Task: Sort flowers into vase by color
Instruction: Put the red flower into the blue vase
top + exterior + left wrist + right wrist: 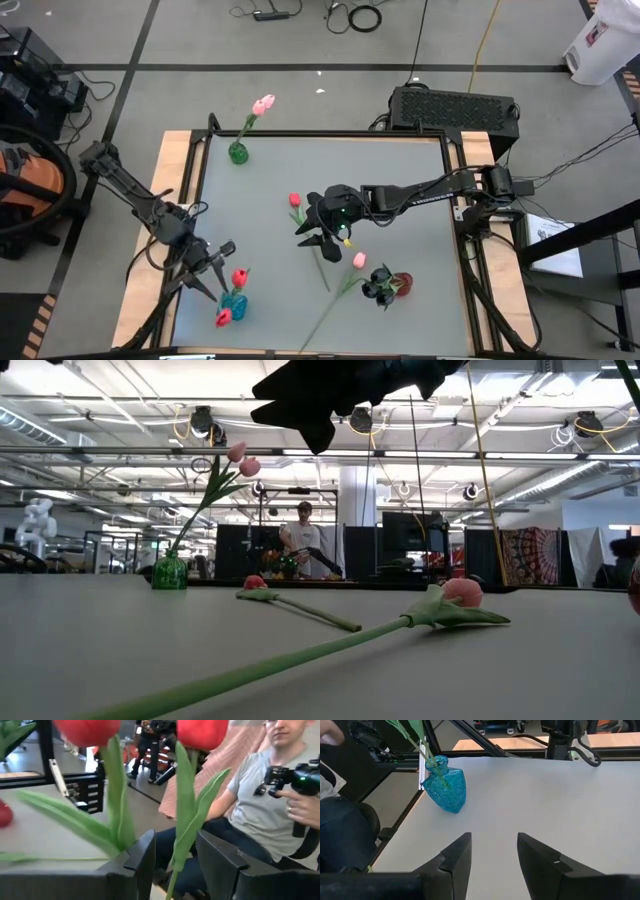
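Two red tulips (pixel 239 277) stand in blue vase (pixel 235 302); my left gripper (pixel 172 852) parted around one stem, no grip; withdrawing askew could tip vase; right gripper (pixel 322 222) open mid-table

Tabletop (pixel 398 166): smooth matt grey sheet, framed by pale bare wood strips (pixel 175 170) along its left and right edges, with dark metal rails at the corners.

Blue vase (pixel 445 790), near the front left corner: clear glass, cut-faceted, glossy. Green vase (pixel 169 572), by the back edge: shiny translucent glass.

Tulips (pixel 197 732): heads look like soft matt foam or cloth; stems and leaves smooth, slightly waxy plastic.

Gripper fingers (pixel 457 855): matt black moulded plastic, smooth faces.

Person's shirt (pixel 260 800): grey knit cloth.

Floor (pixel 200 40): dull grey concrete.
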{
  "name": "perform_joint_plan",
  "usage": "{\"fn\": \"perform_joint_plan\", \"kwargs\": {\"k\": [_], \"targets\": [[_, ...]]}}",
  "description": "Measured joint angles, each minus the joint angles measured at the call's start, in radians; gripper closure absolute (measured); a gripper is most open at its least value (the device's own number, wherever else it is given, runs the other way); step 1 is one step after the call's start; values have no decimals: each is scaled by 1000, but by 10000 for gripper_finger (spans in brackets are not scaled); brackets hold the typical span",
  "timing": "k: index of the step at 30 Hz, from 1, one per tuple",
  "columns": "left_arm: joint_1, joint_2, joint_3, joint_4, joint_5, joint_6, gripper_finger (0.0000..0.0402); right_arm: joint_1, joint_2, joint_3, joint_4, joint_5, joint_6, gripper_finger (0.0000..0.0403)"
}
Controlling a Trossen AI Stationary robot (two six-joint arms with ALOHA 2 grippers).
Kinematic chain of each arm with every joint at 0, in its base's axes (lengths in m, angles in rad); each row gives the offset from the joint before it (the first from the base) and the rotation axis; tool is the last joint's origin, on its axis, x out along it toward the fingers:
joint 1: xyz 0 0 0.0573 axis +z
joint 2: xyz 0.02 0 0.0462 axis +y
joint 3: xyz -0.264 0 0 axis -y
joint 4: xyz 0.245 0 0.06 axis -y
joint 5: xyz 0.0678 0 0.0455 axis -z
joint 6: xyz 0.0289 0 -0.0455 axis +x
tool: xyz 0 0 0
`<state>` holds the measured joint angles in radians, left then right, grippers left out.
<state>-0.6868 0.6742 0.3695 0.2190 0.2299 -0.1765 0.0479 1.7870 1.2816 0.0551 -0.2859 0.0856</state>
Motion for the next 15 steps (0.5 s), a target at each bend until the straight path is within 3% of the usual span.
{"fn": "perform_joint_plan", "kwargs": {"k": [5,15], "targets": [[0,-70,0,-80,-119,26,256,0,0,0,0,0,0,252],[0,-164,0,-159,-619,140,256,0,0,0,0,0,0,252]]}}
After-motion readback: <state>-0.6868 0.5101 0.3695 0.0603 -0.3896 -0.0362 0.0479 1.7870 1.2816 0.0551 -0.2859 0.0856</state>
